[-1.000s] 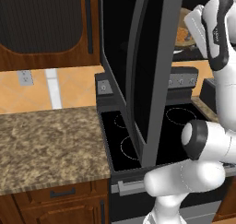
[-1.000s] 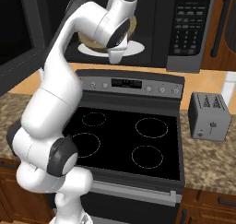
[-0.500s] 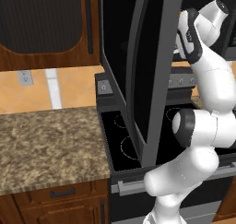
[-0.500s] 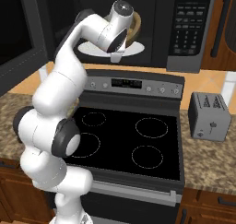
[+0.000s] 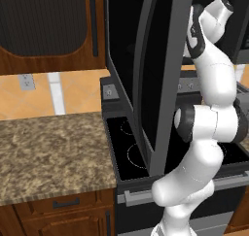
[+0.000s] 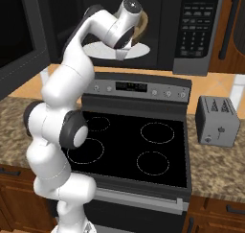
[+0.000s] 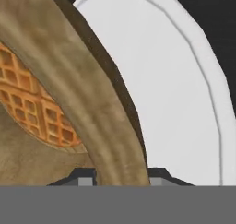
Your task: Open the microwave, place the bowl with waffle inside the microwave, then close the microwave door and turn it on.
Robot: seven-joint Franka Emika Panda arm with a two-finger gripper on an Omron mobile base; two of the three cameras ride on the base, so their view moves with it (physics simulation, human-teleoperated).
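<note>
The microwave [image 6: 196, 30] stands open above the stove. Its door [image 5: 151, 70] is swung wide toward the left, also seen as the microwave door [image 6: 19, 35]. My gripper [image 7: 120, 176] reaches into the cavity and is shut on the rim of the tan bowl [image 7: 78, 94]. The grid-patterned waffle [image 7: 32, 103] lies inside the bowl. Just beyond the bowl sits the white turntable plate [image 7: 170, 80], and the bowl hangs over it. In the right base view a tan arc of the bowl [image 6: 142, 23] peeks out behind my hand, above the turntable plate [image 6: 100, 49].
The black stove top [image 6: 143, 145] lies directly under the microwave, with its control strip [image 6: 139, 88] at the back. A grey toaster [image 6: 217, 120] sits on the granite counter [image 5: 48, 147] to the right. Wooden cabinets [image 5: 48, 26] flank the microwave.
The arm has straightened up and drawn in closer to the microwave opening, and the hand has gone a little deeper. The bowl stays in the grip.
</note>
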